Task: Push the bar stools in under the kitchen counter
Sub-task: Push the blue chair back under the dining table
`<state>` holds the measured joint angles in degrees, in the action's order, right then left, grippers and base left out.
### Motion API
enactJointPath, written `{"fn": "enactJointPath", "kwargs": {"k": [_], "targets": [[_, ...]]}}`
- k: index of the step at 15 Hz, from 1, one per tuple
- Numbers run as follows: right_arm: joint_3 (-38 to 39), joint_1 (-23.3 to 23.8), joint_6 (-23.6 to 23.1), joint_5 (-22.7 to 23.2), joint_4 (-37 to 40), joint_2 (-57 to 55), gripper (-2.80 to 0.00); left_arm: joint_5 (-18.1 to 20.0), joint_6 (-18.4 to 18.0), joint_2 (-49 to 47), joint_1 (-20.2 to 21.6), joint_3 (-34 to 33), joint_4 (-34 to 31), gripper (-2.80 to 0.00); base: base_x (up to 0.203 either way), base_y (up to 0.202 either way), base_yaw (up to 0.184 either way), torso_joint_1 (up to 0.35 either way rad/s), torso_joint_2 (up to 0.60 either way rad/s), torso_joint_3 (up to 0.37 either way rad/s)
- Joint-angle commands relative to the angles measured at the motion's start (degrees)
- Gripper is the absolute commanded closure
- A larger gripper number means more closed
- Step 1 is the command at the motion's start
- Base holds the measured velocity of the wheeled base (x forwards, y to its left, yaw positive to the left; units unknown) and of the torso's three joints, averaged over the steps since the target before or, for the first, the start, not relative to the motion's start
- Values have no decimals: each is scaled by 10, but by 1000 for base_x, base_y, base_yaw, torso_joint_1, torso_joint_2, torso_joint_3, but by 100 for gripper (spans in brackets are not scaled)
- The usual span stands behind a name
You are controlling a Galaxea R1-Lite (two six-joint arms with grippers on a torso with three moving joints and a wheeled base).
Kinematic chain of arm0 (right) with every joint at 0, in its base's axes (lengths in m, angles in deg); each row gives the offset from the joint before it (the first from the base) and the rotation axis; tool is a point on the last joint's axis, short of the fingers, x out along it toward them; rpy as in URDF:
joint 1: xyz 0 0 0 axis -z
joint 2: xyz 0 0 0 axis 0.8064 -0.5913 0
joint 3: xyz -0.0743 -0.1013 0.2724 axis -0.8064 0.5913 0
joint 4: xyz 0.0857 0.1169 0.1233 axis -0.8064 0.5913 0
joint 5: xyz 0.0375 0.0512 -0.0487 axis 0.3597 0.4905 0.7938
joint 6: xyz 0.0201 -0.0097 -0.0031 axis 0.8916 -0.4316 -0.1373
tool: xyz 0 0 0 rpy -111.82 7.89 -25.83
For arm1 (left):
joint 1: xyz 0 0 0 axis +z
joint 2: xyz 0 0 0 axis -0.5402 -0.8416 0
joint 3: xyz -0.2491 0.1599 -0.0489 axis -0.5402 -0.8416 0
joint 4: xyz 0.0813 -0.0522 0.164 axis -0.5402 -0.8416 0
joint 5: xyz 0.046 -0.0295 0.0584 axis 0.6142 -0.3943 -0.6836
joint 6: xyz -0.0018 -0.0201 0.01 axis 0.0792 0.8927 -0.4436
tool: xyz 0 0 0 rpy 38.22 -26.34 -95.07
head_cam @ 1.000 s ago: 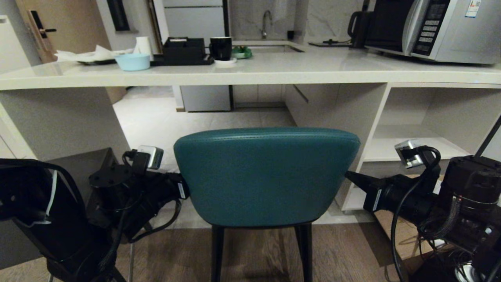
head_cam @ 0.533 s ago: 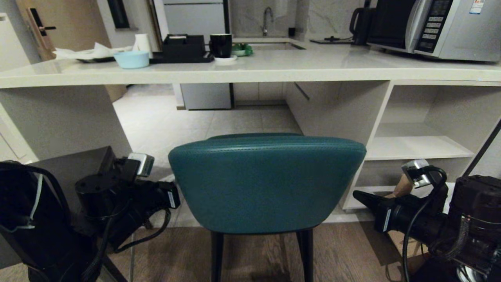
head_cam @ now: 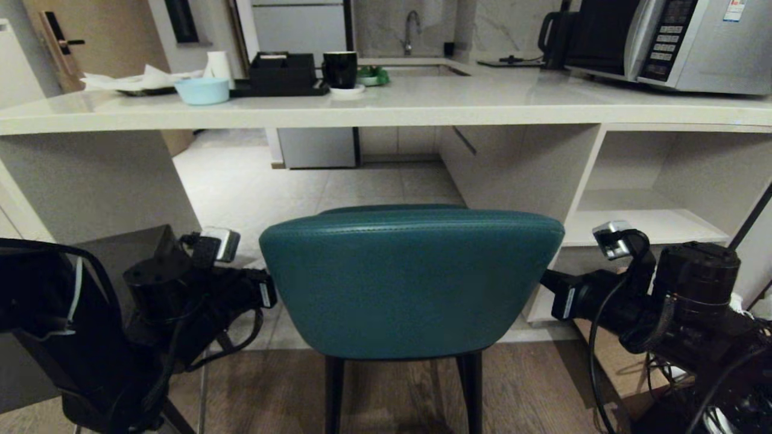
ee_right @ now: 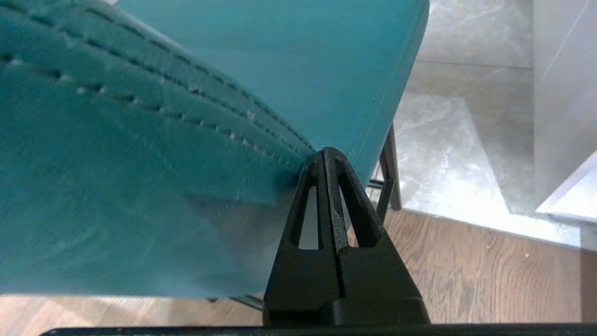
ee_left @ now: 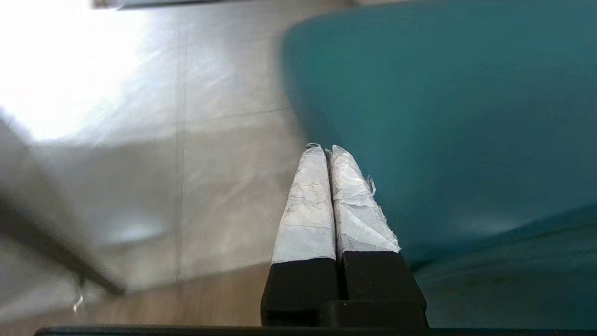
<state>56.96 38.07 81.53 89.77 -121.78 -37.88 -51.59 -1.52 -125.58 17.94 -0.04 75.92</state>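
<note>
The teal bar stool (head_cam: 410, 283) stands in front of me, its curved back facing me, before the open bay under the kitchen counter (head_cam: 386, 111). My left gripper (ee_left: 326, 148), with its taped fingers shut, lies along the left side of the teal back (ee_left: 443, 116). Shut as well, my right gripper (head_cam: 546, 278) has its black tip (ee_right: 328, 150) against the back's right edge (ee_right: 140, 163). Neither holds anything. A dark grey stool (head_cam: 129, 247) shows partly behind my left arm (head_cam: 199, 295).
The counter carries a microwave (head_cam: 675, 42), a kettle (head_cam: 555, 36), a black cup (head_cam: 341, 69), a black box (head_cam: 282, 72) and a blue bowl (head_cam: 203, 90). White open shelving (head_cam: 645, 223) bounds the bay on the right, a slab side panel (head_cam: 90, 181) on the left.
The view shifted slightly; the teal back now sits lower in it, with the seat rim showing above. Both arms dipped, then rose again. The right tip is back at the stool's edge.
</note>
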Motion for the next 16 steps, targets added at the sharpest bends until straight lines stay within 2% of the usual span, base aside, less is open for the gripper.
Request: {"fn": "enactJointPath", "kwargs": {"k": [1,4,10,13,16], "targets": [[-25,-34,-5,3,-4,-16,0,-18,-1,-10,-28,24,-9,0,0,0,0,0,0,0],[-29,-61,-38,-11,-4,-18,0,-29,0,-4,-64,21,-10,0,0,0,0,0,0,0],[-77,-57,-40,-30,-4,-46,0,-99,0,-8,-173,17,-11,0,0,0,0,0,0,0],[-63,-53,-38,-33,-6,-37,0,-110,-1,-18,-150,35,-24,0,0,0,0,0,0,0],[-30,-37,-38,-31,-7,2,0,-124,-1,-24,-117,95,-91,0,0,0,0,0,0,0]]}}
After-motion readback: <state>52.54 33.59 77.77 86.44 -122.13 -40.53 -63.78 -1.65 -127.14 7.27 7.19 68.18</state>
